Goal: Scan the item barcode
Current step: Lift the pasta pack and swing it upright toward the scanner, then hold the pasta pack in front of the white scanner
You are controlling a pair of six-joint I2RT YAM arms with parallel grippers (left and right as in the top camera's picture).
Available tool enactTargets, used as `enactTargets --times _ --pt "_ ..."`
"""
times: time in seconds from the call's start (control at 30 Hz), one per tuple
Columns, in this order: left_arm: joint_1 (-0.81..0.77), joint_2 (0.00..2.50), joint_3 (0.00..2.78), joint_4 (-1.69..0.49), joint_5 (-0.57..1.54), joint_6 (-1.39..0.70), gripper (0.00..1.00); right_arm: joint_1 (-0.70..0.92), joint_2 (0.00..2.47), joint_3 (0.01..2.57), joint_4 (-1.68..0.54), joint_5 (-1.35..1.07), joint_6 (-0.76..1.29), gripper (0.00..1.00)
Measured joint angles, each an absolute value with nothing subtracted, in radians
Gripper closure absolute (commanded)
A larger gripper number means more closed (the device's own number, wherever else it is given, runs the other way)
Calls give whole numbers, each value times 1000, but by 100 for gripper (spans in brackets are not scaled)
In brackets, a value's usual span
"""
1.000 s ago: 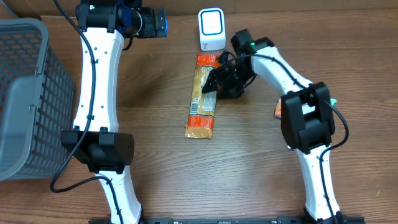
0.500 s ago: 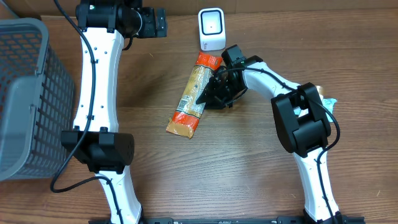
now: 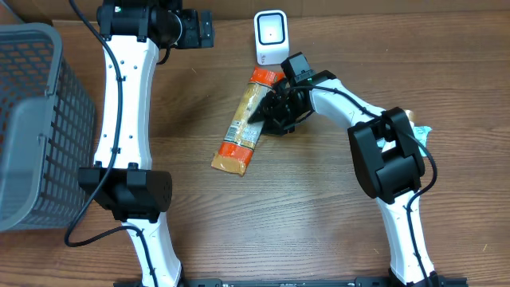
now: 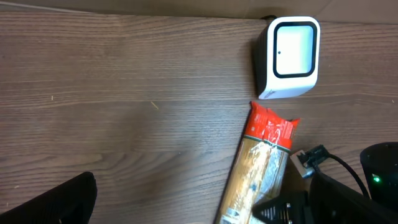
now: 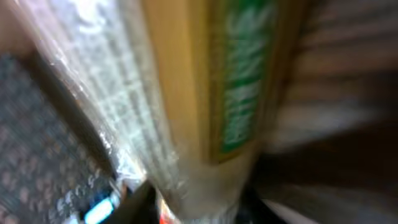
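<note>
The right gripper [image 3: 268, 121] is positioned just below the centre of the upper edge in the overhead view, and its jaws are closing on the right-hand edge of the pasta package [image 3: 242, 127], roughly at mid-length. In the right wrist view the package [image 5: 186, 93] fills the frame at very close range and is blurred; a clear wrapper, a pale yellow content and a green label strip can be made out, but no barcode can be read. The package is laid diagonally in the overhead view, with its red-orange top end directed to the upper right and its lower end directed to the lower left. The top end is located just below the white scanner [image 3: 272, 37], which is set upright near the upper edge of the wooden table [image 3: 319, 223]; whether the two touch cannot be determined. The left gripper [image 3: 199, 29] is held in the upper left of the overhead view, well apart from the package, with its jaws spread wide and nothing between them. A grey mesh basket [image 3: 32, 119] is placed at the left edge.
</note>
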State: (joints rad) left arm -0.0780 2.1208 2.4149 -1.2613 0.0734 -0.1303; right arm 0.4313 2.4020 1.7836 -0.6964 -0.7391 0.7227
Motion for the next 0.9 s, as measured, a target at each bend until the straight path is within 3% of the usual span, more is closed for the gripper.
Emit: enactTargets --times 0.07,0.33,0.57,0.9 --pt "-78 2121 2415 -1261 73 -130 0 434 2402 1784 -691 -723 725 96" --pt "-78 2121 2415 -1261 73 -130 0 432 2393 1785 -704 -730 657 96" --pt "-78 2121 2415 -1261 73 -130 0 425 2323 1751 -839 -831 381 96" --pt "-78 2121 2415 -1261 73 -130 0 319 2067 1732 -864 -1008 178 96"
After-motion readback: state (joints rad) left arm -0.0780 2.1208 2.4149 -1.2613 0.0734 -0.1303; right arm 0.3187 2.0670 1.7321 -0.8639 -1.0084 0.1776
